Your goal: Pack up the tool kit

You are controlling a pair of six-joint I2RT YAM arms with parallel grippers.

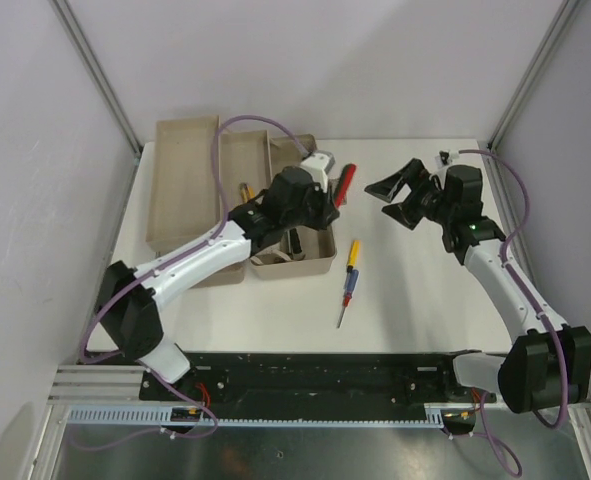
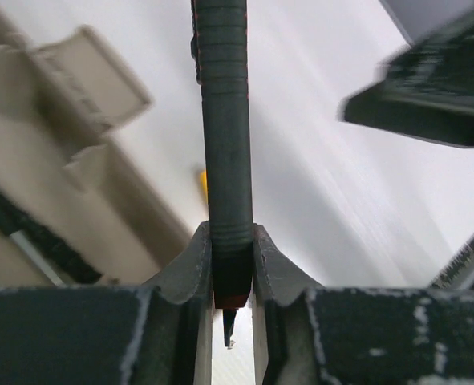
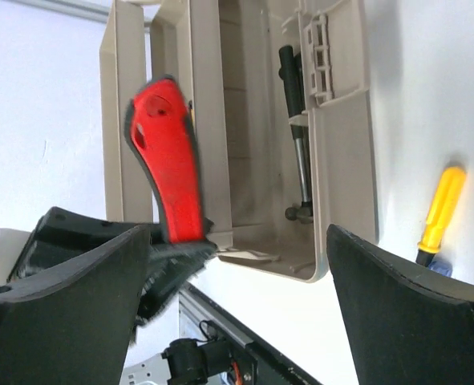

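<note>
The beige toolbox (image 1: 190, 190) lies open at the table's back left, with its trays folded out. A black hammer (image 1: 295, 242) lies in its near compartment and also shows in the right wrist view (image 3: 297, 136). A yellow handle (image 1: 243, 190) shows in a middle tray. My left gripper (image 1: 325, 197) is over the box's right end and is shut on the red-handled tool (image 1: 345, 183), gripping its dark edge (image 2: 224, 120). The red handle (image 3: 168, 160) sticks up. My right gripper (image 1: 393, 198) is open and empty, just right of that tool. A yellow screwdriver and a red-blue one lie on the table.
The white table (image 1: 425, 300) ends at the black rail (image 1: 325, 375) in front of the arm bases. Grey walls and metal posts enclose the back and sides. The yellow screwdriver's handle (image 3: 441, 208) lies right of the toolbox wall (image 3: 341, 160).
</note>
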